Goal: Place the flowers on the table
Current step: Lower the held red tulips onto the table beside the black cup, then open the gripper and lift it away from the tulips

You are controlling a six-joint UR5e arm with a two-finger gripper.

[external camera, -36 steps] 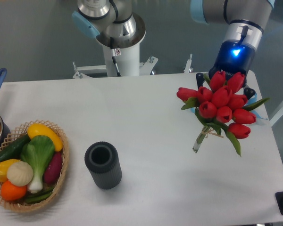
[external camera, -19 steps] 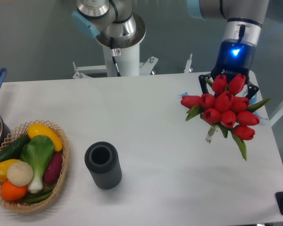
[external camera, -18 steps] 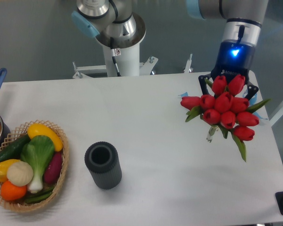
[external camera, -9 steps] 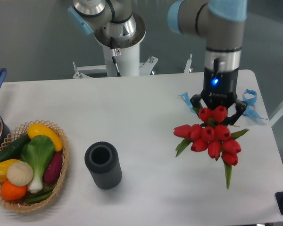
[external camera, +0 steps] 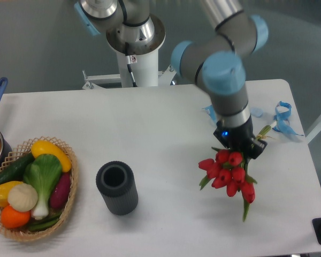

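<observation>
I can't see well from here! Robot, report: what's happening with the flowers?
Gripper shut on flowers. Flowers over table's right side; touching it or not, cannot tell. Dark cylinder left of centre, not in the way.

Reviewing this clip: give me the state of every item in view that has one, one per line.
flowers: held by the gripper, heads pointing toward the camera
gripper: shut on flowers
black cylinder: upright, open top, looks empty
wicker basket: full of vegetables
blue ribbon scraps: lying loose on the table
</observation>
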